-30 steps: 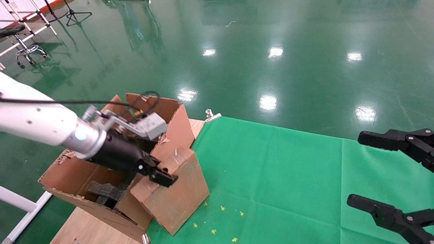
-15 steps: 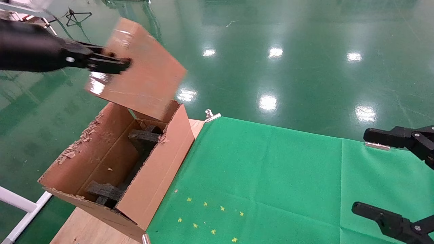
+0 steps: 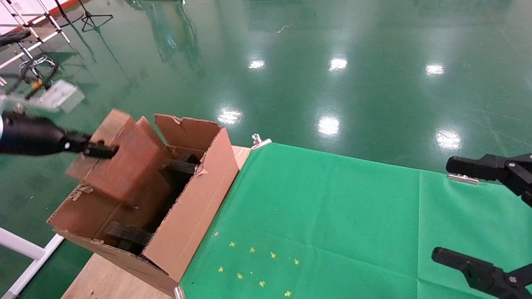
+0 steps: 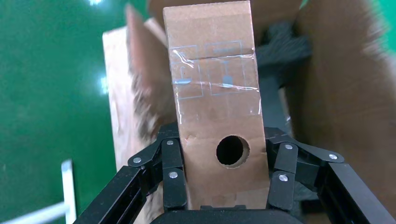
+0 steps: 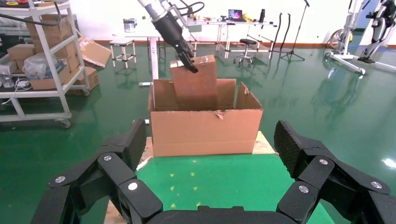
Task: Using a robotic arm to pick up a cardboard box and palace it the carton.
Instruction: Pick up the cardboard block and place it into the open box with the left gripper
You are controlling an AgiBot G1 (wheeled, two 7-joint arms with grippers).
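Your left hand [image 3: 102, 150] is clamped on the cardboard box [image 3: 120, 160], fingers [image 4: 172, 163] pressed to both broad sides, as the left wrist view shows, with the round hole [image 4: 232, 150] in its face sitting just past the hand. The box is tilted, with its lower end dipped into the open carton [image 3: 195, 207] while the rest stands up above the rim; you can see the same from the right wrist view, box [image 5: 194, 84] poking up out of the carton [image 5: 205, 130] with the hand [image 5: 190, 65] on its top edge. Clear tape crosses the box's face. Inside the carton, black foam blocks [image 3: 129, 234] lie at the near end and more foam [image 3: 181, 164] at the far end. The carton stands on the wooden surface [image 3: 108, 278] just beside the green cloth [image 3: 332, 216]. Small yellow specks [image 3: 257, 265] lie scattered on the cloth. Your right hand [image 3: 478, 216] is parked at the right edge over the cloth, fingers spread wide, holding nothing.
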